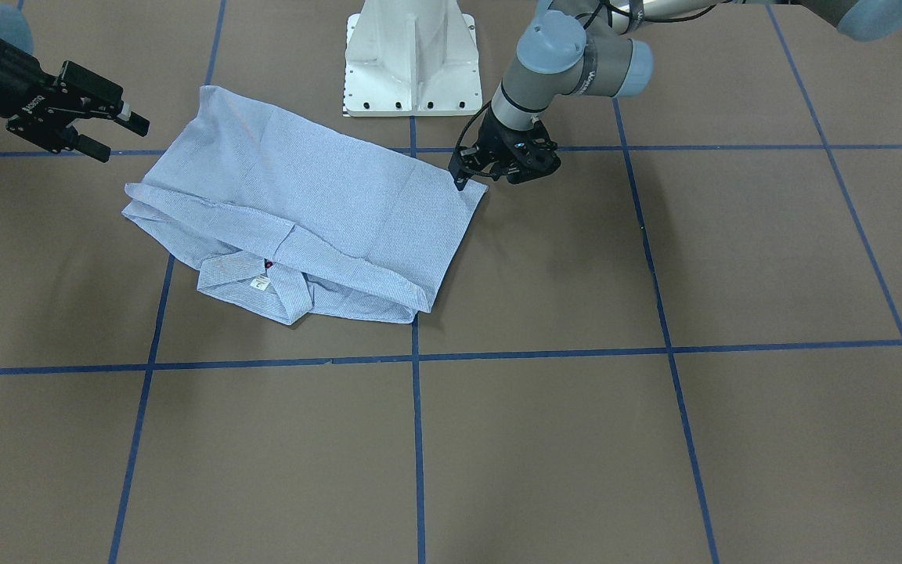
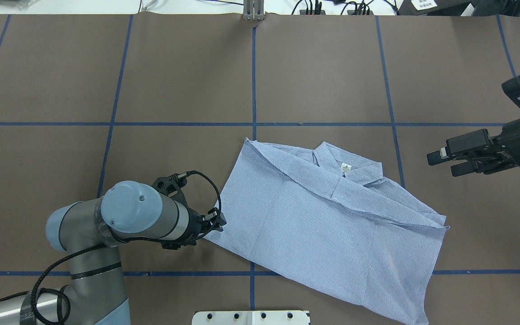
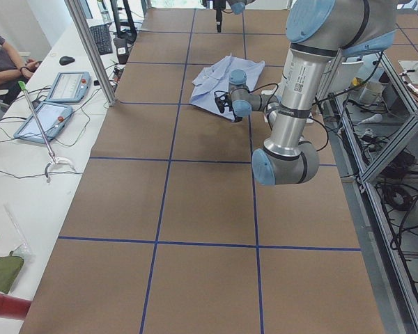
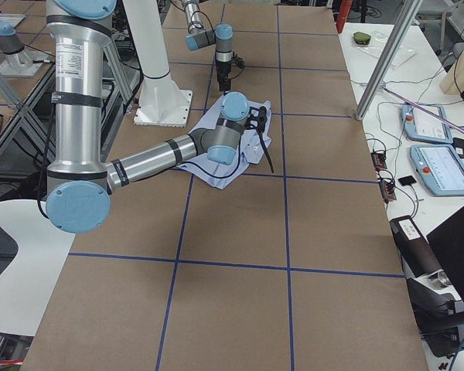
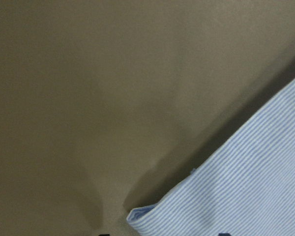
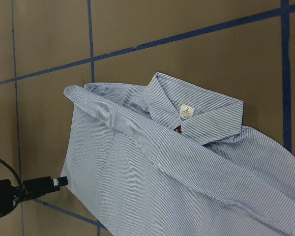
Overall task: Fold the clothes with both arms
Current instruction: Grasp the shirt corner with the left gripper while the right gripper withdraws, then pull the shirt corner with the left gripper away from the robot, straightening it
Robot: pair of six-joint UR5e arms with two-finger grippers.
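- shirt [image 2: 323, 225]: light blue, fine white stripes throughout.
- neck label [image 2: 345, 167]: white, small dark print.
- table [image 2: 174, 81]: flat brown, crossed by a blue line grid.
- left arm [image 2: 88, 266]: silver-grey tube, light-blue joint caps, black cable.
- left gripper [image 2: 218, 221], right gripper [image 2: 445, 162]: black.
- pedestal [image 1: 410, 55]: white.

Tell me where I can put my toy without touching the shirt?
The table is bare all along the far side of the blue tape line beyond the shirt. Crowded: the shirt's corner at the left gripper, and near the right gripper.
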